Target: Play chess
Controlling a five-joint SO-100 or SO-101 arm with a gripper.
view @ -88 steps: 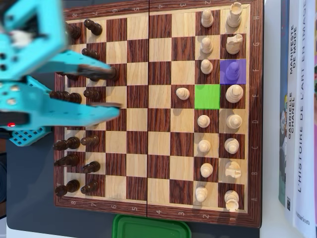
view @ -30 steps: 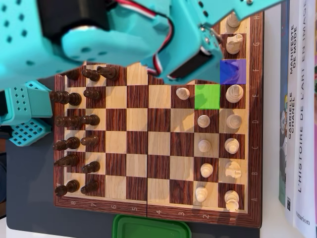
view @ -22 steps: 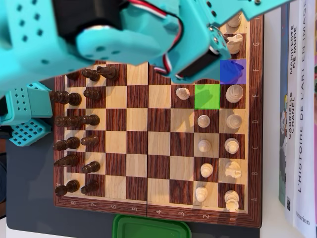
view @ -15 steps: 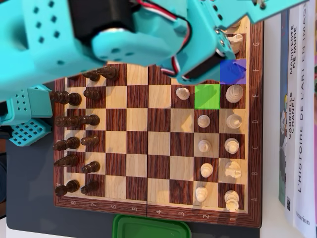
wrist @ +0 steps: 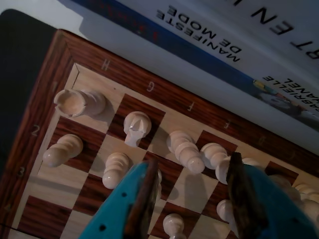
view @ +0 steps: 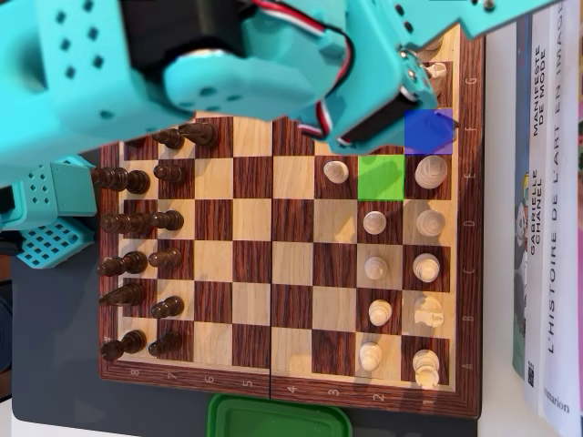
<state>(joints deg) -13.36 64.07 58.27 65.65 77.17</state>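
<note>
Turquoise plastic fills the left and top of the overhead view, where our arm [view: 182,73] covers most of the far files of the chessboard [view: 291,387]. Moving right, a green-tinted square [view: 381,177] sits just beside a purple-tinted square [view: 429,131], which the arm partly hides. In the wrist view the rook [wrist: 77,103] stands at the left corner, then the knight [wrist: 136,127], then the pale bishop [wrist: 185,149] on the F file, which we judge to be the piece to take. Our gripper [wrist: 194,199] hangs partly open above it, jaws apart and holding nothing. To do this well we should centre the bishop between the jaws, come straight down without brushing the pawn [wrist: 115,169] on its left or the tall piece [wrist: 215,154] touching its right, and close low on the stem
</note>
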